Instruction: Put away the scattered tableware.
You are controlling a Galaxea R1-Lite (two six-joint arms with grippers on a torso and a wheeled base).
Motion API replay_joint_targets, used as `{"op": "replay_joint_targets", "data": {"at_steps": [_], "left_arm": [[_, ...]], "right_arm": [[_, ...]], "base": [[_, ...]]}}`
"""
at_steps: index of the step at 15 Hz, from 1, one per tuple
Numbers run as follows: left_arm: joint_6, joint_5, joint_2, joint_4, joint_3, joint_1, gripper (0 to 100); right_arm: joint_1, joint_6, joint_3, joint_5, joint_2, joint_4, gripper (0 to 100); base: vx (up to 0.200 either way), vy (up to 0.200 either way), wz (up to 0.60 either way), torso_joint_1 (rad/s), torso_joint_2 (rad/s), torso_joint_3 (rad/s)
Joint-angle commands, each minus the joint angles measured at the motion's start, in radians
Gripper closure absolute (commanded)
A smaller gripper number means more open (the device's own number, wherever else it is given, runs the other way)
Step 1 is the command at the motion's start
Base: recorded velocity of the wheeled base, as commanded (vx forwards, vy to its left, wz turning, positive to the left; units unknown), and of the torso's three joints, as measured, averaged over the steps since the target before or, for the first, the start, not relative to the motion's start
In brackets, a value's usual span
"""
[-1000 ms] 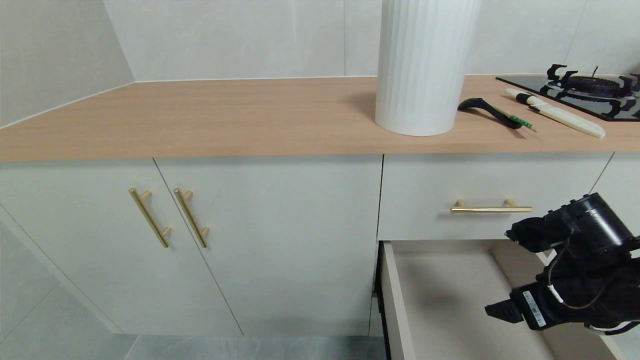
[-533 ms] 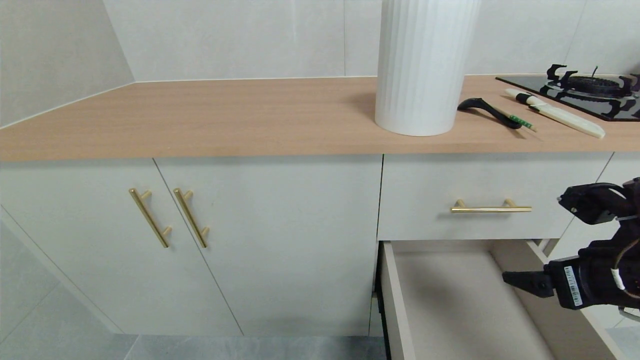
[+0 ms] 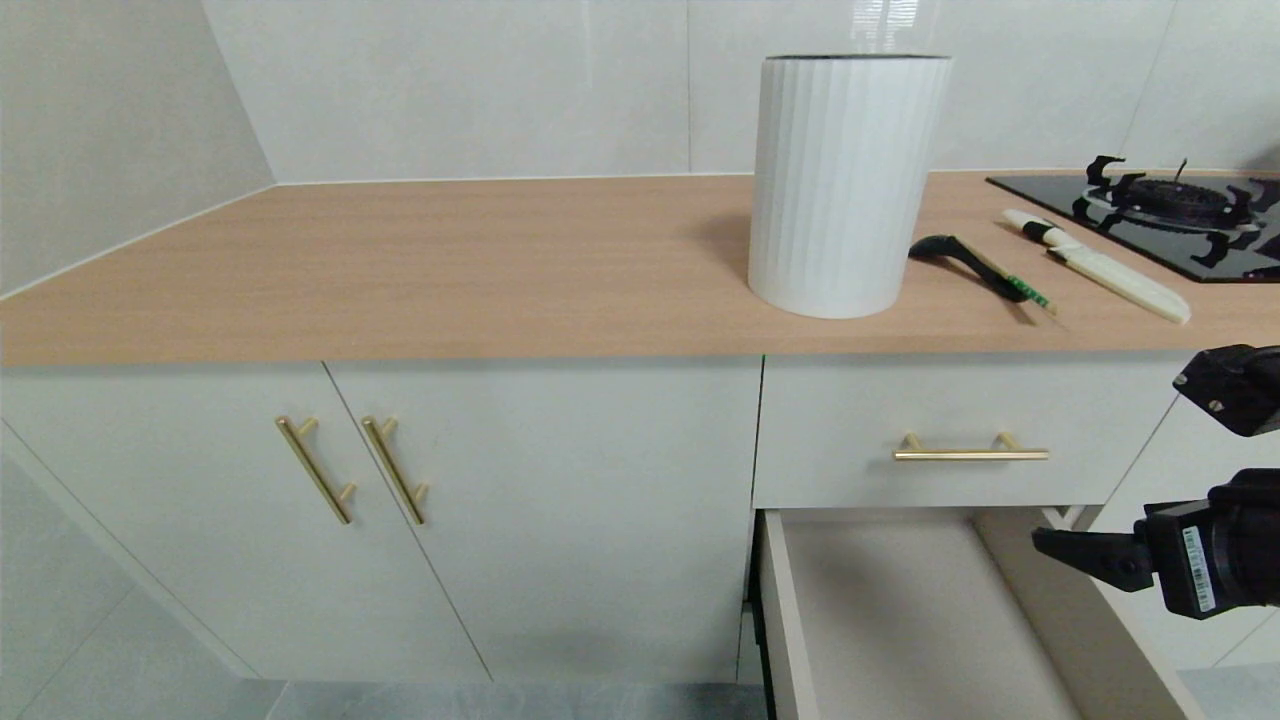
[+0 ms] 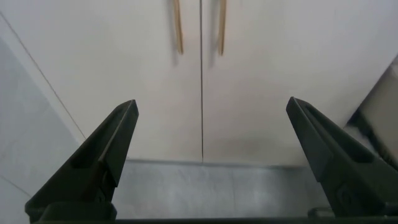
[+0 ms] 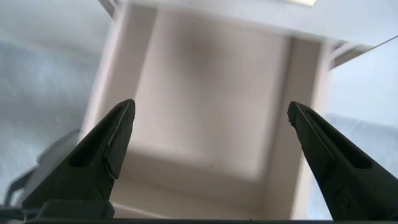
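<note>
Entry: my right pincer is spread wide, nothing between the fingers, and looks down into the pulled-out lower drawer, which shows a pale beige floor and plain walls. My left pincer is likewise spread and holds nothing. It faces the two closed cabinet doors with their slim gold handles and the grey floor below them. The tableware lies on the wooden countertop, above the closed upper drawer with its gold bar handle. Item one is a ladle: a black curved head and black shaft, with a separate thin light stick with a green patterned section lying against it. Its head lies just beside the base of a tall white ribbed canister; I cannot tell whether they touch. The handle points toward the counter's front edge, away from the canister. Item two is a knife: a cream blade, a black band where blade meets handle, and a pale handle. It lies flat between the ladle and the black gas hob, roughly parallel to the ladle, handle end toward the hob. The two items are near each other but apart, and both are well apart from either pincer.
</note>
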Motion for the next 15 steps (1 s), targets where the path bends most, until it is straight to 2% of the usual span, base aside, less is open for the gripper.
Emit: {"op": "replay_joint_targets", "data": {"at_steps": [1, 7, 8, 11, 13, 15], "left_arm": [[0.001, 0.001, 0.001, 0.0, 0.0, 0.0, 0], [-0.001, 0.001, 0.001, 0.0, 0.0, 0.0, 0], [-0.001, 0.001, 0.001, 0.0, 0.0, 0.0, 0], [-0.001, 0.001, 0.001, 0.0, 0.0, 0.0, 0], [-0.001, 0.001, 0.001, 0.0, 0.0, 0.0, 0], [-0.001, 0.001, 0.001, 0.0, 0.0, 0.0, 0]], "right_arm": [[-0.002, 0.0, 0.0, 0.0, -0.004, 0.0, 0], [-0.002, -0.02, -0.011, 0.0, -0.018, -0.005, 0], [-0.012, -0.026, -0.065, -0.001, -0.008, -0.002, 0], [-0.115, -0.015, -0.382, -0.001, 0.145, 0.097, 0], [-0.13, 0.014, -0.537, -0.005, 0.28, 0.121, 0], [-0.133, 0.015, -0.571, -0.028, 0.338, 0.118, 0]], "base": [[0.0, 0.0, 0.0, 0.119, -0.51, -0.286], [0.0, 0.0, 0.0, 0.15, -0.43, -0.273], [0.0, 0.0, 0.0, 0.066, -0.14, -0.085], [0.0, 0.0, 0.0, 0.011, -0.03, -0.019], [0.0, 0.0, 0.0, 0.0, 0.0, 0.0], [0.0, 0.0, 0.0, 0.0, 0.0, 0.0]]}}
